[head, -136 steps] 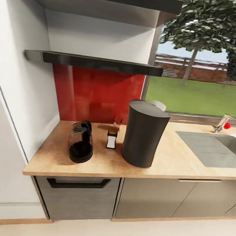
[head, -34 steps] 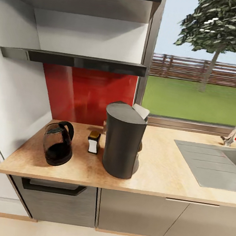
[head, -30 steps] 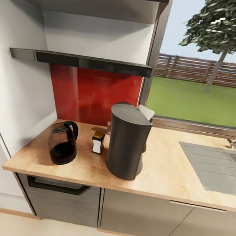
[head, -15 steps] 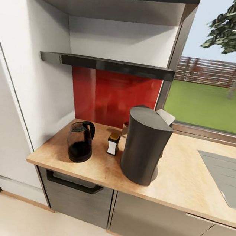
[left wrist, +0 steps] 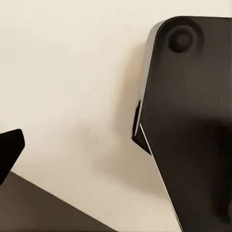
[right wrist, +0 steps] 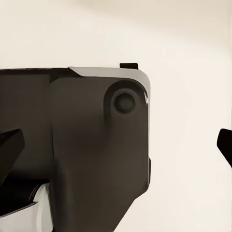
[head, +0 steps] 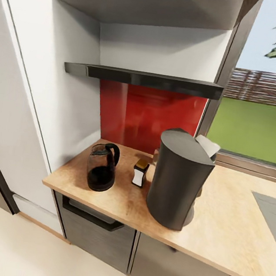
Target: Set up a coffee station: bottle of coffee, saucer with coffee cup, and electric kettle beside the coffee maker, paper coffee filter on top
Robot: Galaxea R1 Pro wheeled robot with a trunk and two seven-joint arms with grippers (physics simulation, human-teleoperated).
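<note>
Nearby, black glassy electric kettle [head: 101, 172], upright.

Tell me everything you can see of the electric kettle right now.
The electric kettle is a small rounded jug of dark, glassy material with a black lid and a black loop handle. It stands upright on the kitchen countertop, near its wall end, apart from the bottle of coffee beside it. Nothing else touches it.

Kettle [head: 102, 168], coffee btl [head: 140, 173] upright on countertop [head: 226, 229].

Free countertop [head: 234, 230] rt of cylinder [head: 178, 179]
</note>
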